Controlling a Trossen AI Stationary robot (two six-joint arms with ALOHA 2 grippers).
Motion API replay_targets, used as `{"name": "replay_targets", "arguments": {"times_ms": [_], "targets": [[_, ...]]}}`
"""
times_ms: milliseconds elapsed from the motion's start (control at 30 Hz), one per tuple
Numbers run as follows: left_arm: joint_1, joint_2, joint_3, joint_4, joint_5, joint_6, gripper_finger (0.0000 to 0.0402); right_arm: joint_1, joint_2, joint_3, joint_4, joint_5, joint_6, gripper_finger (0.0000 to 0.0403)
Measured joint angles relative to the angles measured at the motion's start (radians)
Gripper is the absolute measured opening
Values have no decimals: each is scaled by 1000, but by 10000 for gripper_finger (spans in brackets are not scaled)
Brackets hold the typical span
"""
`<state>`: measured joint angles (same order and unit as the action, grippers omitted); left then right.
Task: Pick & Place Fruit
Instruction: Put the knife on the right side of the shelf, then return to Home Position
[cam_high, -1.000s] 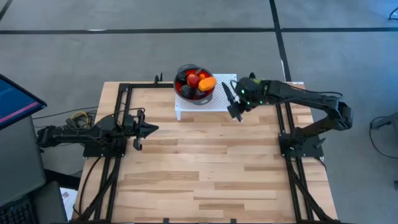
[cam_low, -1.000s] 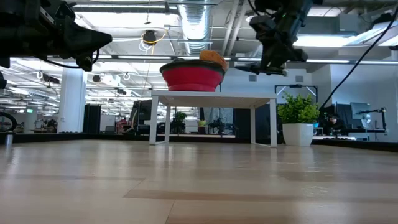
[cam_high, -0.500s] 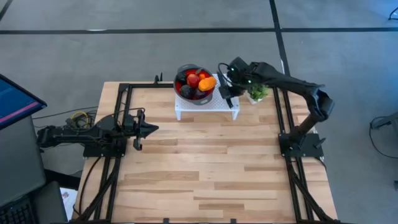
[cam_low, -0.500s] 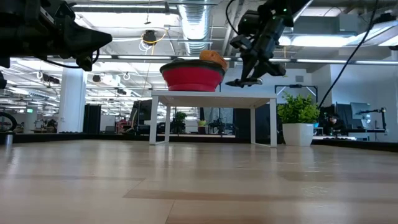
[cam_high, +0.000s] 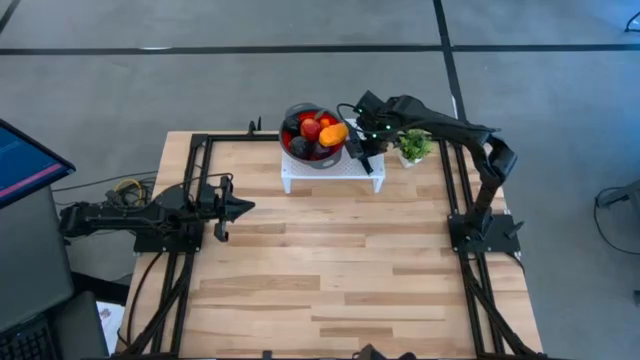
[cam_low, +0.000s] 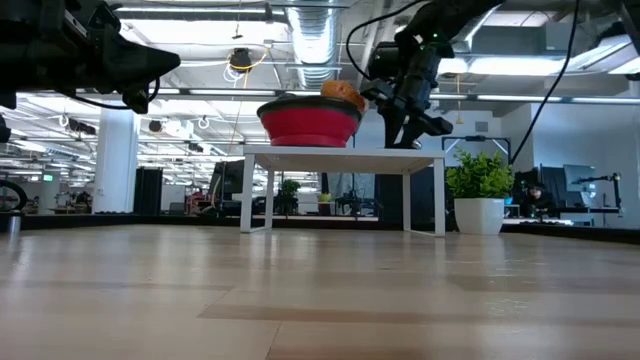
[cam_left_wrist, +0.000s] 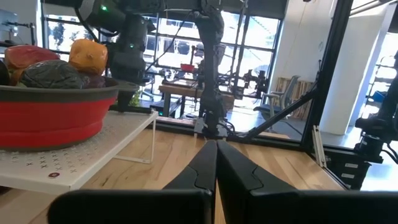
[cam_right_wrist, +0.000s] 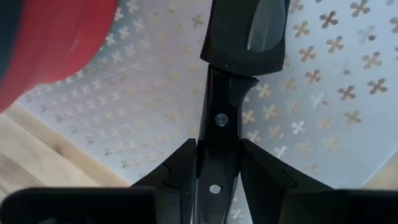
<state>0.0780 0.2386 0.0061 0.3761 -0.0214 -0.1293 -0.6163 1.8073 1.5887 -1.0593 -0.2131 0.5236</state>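
Moved from the table's right edge, right claw (cam_high: 358, 152) is part open around the black-handled knife (cam_right_wrist: 214, 134) over the white perforated stand (cam_high: 372, 128); left claw (cam_high: 238, 207) together.

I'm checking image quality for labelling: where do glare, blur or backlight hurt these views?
Low view: bright ceiling lights backlight the right end effector into a silhouette beside the red bowl. Right wrist view: the knife handle is sharp, the bowl's edge blurred. Left wrist view: bright windows behind, the fruit still readable.
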Motion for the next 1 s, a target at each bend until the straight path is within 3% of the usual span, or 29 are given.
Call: {"name": "replay_targets", "arguments": {"times_ms": [333,667,833,1000], "targets": [[0,0,0,1,0,0,1,-8,10,2,-1,-1,-11,126],[0,0,0,4,0,0,2,-13,10,12,0,-5,-36,190],[0,0,0,8,0,0,2,-18,12,88,-46,12,-68,209],[0,0,0,8,0,0,2,-9,12,200,-103,16,-116,203]]}}
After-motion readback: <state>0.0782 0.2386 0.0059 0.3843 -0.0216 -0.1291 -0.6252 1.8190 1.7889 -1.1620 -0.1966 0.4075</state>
